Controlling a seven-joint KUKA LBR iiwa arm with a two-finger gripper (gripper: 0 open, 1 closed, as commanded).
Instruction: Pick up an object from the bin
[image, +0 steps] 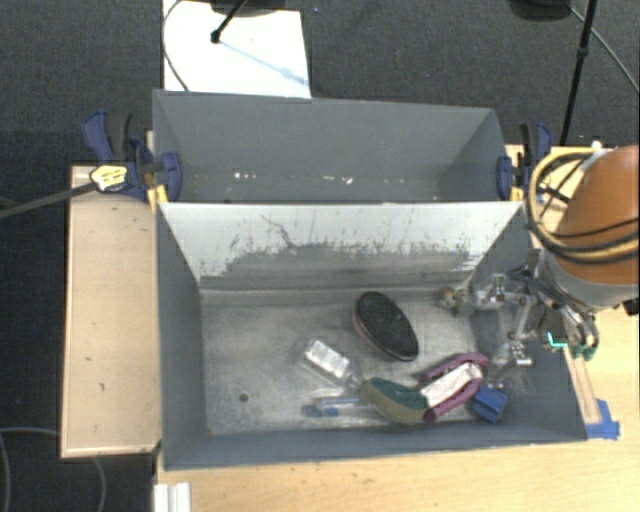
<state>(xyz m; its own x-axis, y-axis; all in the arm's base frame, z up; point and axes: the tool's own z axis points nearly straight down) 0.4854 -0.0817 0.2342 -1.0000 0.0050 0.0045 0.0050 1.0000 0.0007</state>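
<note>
The gripper (487, 328) is on the right side of the grey bin (250, 300), close to the right wall. Its two metal fingers (462, 298) stand apart. One sticks out to the left and the other points to the near side. Nothing is between them, so the gripper is holding nothing.

Just near of the gripper lies a purple and white thing (450, 383). It is long and lies a bit slanted. A small blue block (488, 403) sits right beside it, on its right end. These two are the closest things to the gripper.

A dark green thing (395, 400) touches the left end of the purple and white thing. A thin blue stick (335, 407) lies left of it, near the near wall. A small clear thing (325, 358) is a bit farther back. A black oval thing (385, 325) lies in the middle, left of the gripper and apart from it.
</note>
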